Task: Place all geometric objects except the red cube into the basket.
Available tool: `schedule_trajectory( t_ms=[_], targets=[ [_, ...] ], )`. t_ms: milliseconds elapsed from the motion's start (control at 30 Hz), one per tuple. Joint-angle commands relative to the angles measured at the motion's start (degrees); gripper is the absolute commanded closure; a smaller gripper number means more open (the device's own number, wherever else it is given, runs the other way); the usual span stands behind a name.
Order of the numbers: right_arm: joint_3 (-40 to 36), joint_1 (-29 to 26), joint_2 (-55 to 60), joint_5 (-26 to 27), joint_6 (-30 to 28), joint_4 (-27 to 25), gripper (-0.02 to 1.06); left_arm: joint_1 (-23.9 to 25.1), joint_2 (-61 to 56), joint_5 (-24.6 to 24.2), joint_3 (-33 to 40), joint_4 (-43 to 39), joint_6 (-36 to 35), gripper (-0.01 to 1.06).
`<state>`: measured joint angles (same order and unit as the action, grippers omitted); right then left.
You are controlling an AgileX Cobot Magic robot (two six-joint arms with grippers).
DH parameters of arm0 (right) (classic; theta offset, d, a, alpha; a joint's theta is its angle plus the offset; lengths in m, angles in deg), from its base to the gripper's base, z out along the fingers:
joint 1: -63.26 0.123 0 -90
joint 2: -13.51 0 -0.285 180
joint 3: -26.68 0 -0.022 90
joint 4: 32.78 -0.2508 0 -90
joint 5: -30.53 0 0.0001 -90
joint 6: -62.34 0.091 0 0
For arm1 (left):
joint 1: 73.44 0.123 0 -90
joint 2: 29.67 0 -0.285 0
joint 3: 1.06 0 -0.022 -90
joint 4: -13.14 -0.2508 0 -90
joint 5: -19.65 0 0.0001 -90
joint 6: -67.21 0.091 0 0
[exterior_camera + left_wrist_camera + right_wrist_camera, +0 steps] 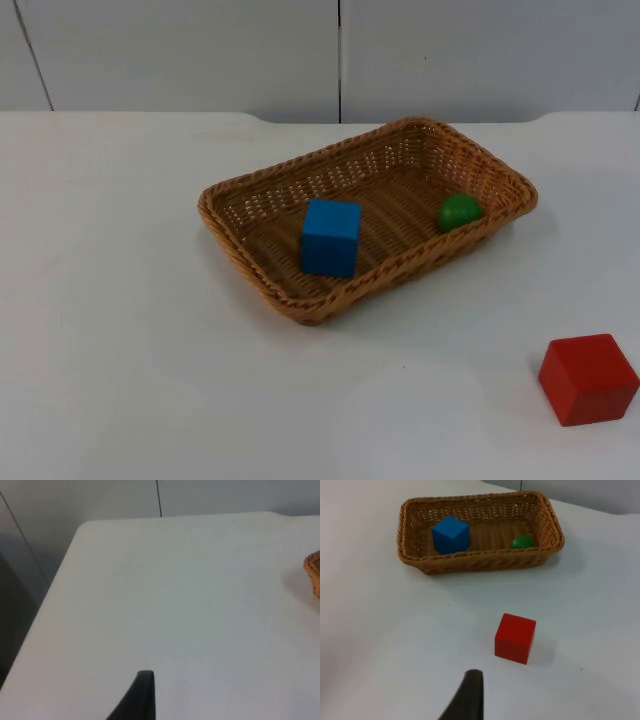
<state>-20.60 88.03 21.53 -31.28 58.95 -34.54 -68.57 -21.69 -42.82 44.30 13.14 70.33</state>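
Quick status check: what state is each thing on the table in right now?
basket: upright on the table, holding two objects.
blue cube: inside the basket, resting on its floor.
green ball: inside the basket, near its right wall.
red cube: on the table, outside the basket.

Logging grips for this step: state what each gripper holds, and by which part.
Nothing is held. The blue cube and green ball lie in the basket; the red cube sits alone on the table.
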Motion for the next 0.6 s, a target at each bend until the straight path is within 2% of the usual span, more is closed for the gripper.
schedule_trajectory(
  t_ms=[0, 100, 567],
  targets=[
    [-0.3, -0.1, -0.2, 0.0, 0.1, 0.3, 0.19, -0.3, -0.2, 0.2, 3.3, 0.0, -1.4, 0.00],
    [-0.3, -0.1, -0.2, 0.0, 0.1, 0.3, 0.19, -0.2, -0.2, 0.9, 3.6, -1.1, -3.1, 0.00],
    [-0.3, -0.1, -0.2, 0.0, 0.1, 0.3, 0.19, -0.2, -0.2, 0.9, 3.5, -1.3, -3.1, 0.00]
  ],
)
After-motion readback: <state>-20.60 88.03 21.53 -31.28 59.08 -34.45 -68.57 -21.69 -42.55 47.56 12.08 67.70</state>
